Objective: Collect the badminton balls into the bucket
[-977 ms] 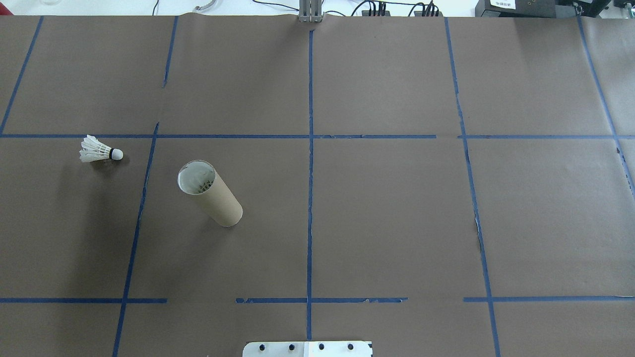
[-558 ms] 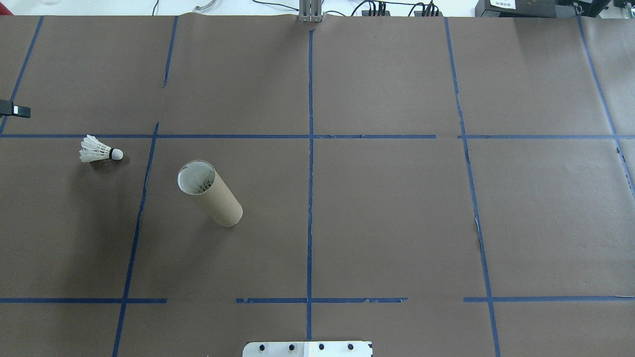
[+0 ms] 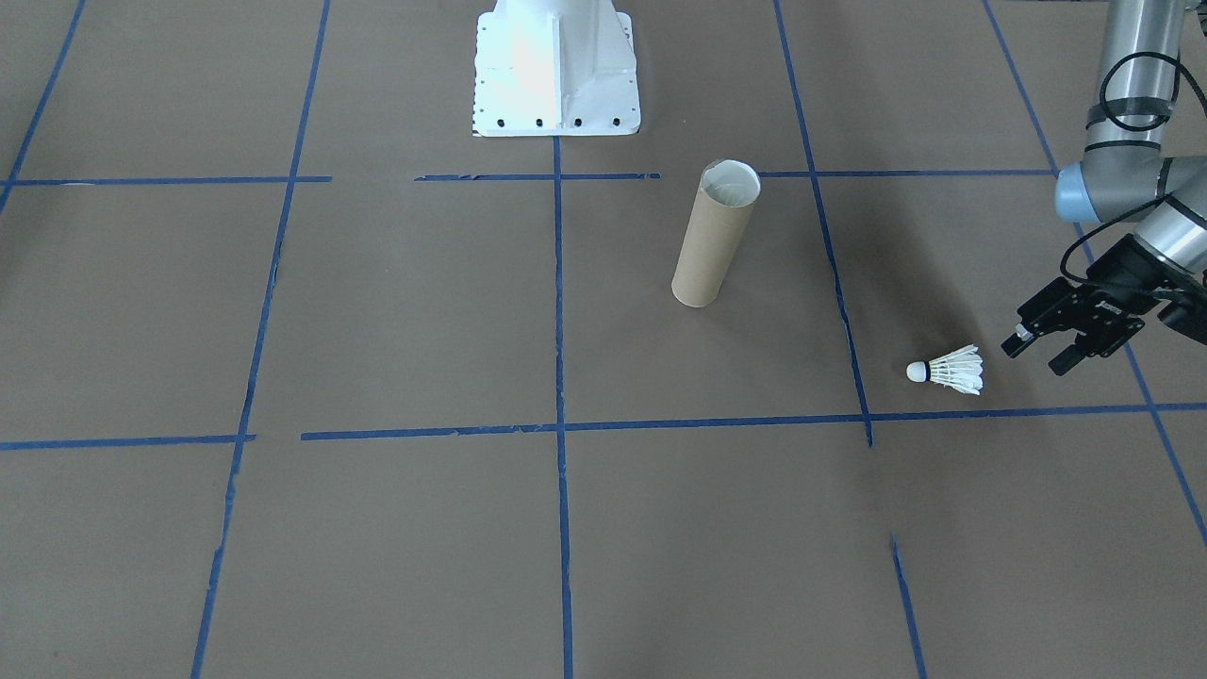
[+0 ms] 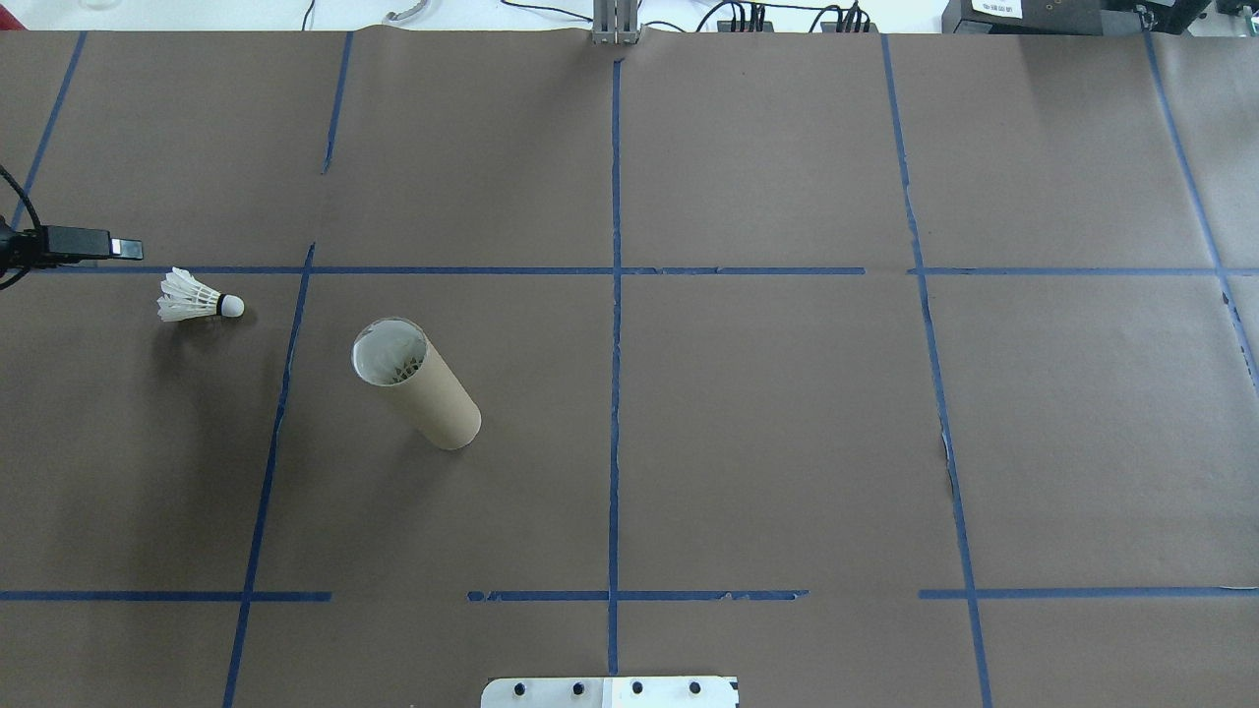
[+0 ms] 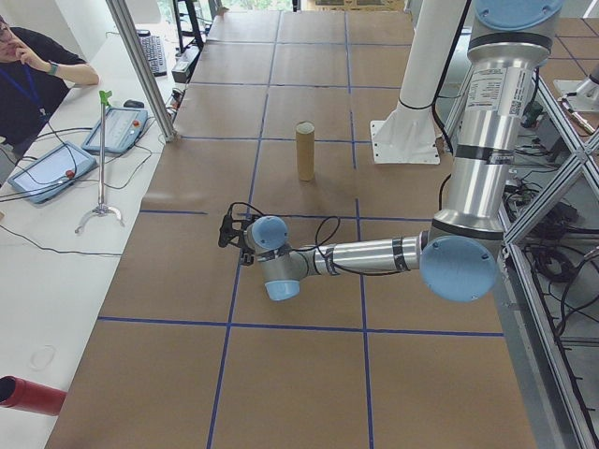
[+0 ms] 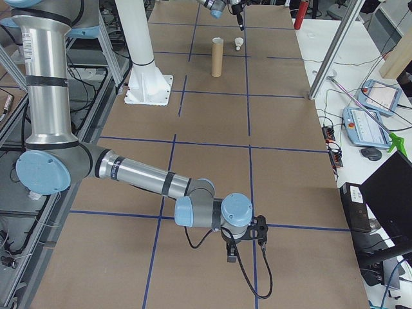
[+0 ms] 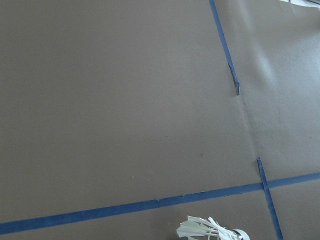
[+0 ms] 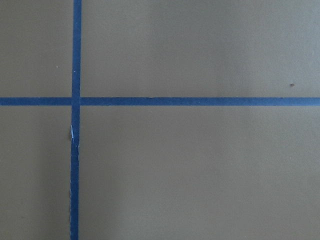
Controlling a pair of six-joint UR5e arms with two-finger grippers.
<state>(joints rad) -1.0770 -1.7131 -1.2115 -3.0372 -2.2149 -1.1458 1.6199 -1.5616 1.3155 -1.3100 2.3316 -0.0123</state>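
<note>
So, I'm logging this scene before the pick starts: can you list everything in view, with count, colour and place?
shuttlecock: one, white feathers with white cork tip, lying on its side on the table's left part, apart from the tube.
cardboard tube: one, brown with white lining, standing upright, open top, right of the shuttlecock.
table: one, brown paper cover with blue tape grid lines.
robot base: one, white, at the table's near edge.
tablets: two, grey, on the white side bench.
red cylinder: one, on that bench.
person: one, dark top, seated beside the bench.
left gripper: black, open, beside the shuttlecock, not touching.
right gripper: black, over bare table far from both.
</note>
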